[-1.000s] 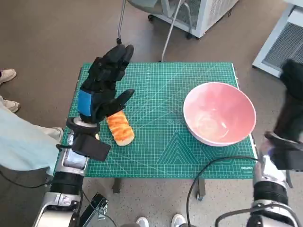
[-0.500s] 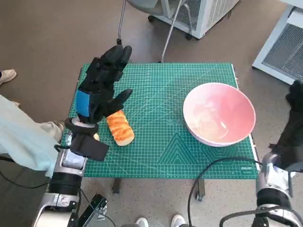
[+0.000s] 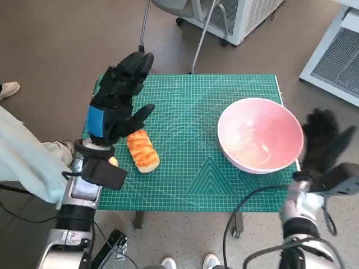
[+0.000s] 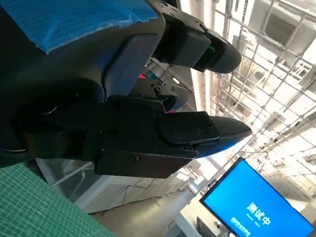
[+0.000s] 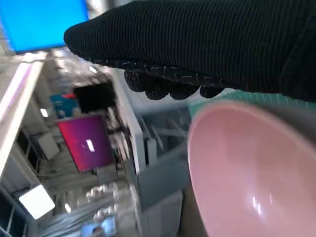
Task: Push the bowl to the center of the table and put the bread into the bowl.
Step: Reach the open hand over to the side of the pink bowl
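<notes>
Since a second ago the right hand [image 3: 321, 140] has come down into view beside the bowl [image 3: 259, 141], where before only a dark blur showed at that edge; the bowl and bread [image 3: 142, 151] have not shifted. Its gloved fingers [image 5: 168, 86] are spread, holding nothing, just off the bowl's outer rim and not clearly touching it. The left hand [image 3: 115, 103] hovers with black fingers [image 4: 197, 131] extended and apart, empty, thumb reaching out above the bread. That orange loaf lies on the green mat [image 3: 190, 106] covering the bench [image 3: 196, 208], near its left side. The pink bowl sits toward the right edge.
</notes>
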`<act>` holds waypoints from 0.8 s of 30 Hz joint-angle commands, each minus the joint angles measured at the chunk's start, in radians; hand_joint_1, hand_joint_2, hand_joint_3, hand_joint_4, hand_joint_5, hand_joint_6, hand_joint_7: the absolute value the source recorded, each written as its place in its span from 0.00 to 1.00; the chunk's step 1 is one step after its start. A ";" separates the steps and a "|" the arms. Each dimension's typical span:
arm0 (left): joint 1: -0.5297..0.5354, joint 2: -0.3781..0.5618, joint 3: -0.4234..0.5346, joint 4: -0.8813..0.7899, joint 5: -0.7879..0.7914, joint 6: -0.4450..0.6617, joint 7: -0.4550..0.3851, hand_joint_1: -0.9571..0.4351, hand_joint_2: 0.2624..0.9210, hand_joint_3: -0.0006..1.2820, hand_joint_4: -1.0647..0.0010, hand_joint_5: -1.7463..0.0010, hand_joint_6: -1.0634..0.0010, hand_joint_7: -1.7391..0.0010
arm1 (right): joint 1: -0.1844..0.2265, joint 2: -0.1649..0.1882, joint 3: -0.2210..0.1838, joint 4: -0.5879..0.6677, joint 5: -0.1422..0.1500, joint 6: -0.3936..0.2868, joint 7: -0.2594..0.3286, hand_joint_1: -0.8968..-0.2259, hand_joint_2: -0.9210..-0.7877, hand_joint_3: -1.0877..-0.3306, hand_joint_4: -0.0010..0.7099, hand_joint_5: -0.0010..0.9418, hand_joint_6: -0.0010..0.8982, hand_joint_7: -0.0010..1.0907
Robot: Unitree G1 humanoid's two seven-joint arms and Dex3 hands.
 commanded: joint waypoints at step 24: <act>0.107 0.031 0.049 -0.186 -0.012 0.099 -0.015 0.48 1.00 0.20 0.64 0.99 0.79 0.64 | -0.140 0.125 -0.061 0.034 0.059 0.145 0.067 0.68 0.00 0.37 0.38 0.00 0.15 0.59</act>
